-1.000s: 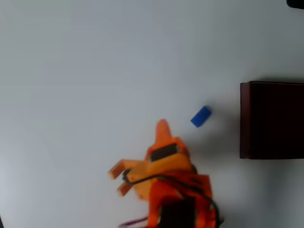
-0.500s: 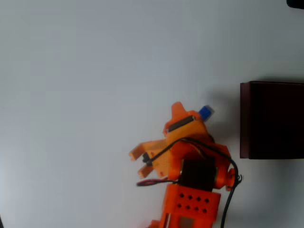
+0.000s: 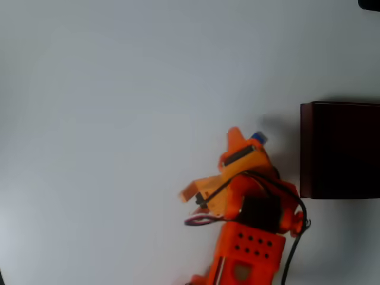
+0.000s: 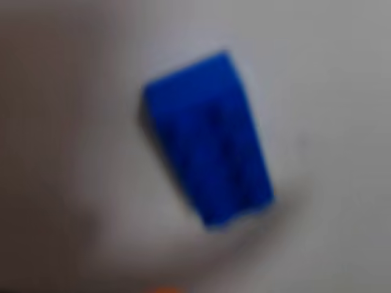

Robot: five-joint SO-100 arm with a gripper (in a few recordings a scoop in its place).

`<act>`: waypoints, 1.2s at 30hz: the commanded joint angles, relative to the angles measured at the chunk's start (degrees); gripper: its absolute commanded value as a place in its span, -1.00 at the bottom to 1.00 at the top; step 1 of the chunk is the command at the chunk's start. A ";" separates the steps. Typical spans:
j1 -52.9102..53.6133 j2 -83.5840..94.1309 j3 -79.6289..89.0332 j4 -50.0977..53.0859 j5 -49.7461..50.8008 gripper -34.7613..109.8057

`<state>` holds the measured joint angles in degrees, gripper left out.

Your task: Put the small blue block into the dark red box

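The small blue block (image 4: 208,152) lies flat on the white table, blurred and very close in the wrist view, with nothing touching it. From overhead only a corner of the block (image 3: 259,138) peeks out at the right of the orange arm's pointed finger (image 3: 236,135). My gripper (image 3: 224,153) hangs right over the block and looks open; its orange wrist camera mount sticks out far to the left. The dark red box (image 3: 341,148) stands at the right edge, a short gap to the right of the block, its inside very dark.
The orange arm body (image 3: 249,237) with its black cable comes up from the bottom edge, just left of the box's near corner. White table (image 3: 119,89) stretches to the left and top.
The arm has swung right and upward across the frames. Its pointed finger went from left of the block to right beside it, and the arm now covers most of the block.
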<state>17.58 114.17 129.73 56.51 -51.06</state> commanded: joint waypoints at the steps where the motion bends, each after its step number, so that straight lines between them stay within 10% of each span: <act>1: 0.09 -1.23 -0.35 0.18 -2.99 -0.11; 36: 3.08 -25.40 -19.16 6.77 -4.92 -0.14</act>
<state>19.95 87.89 112.50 62.93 -54.76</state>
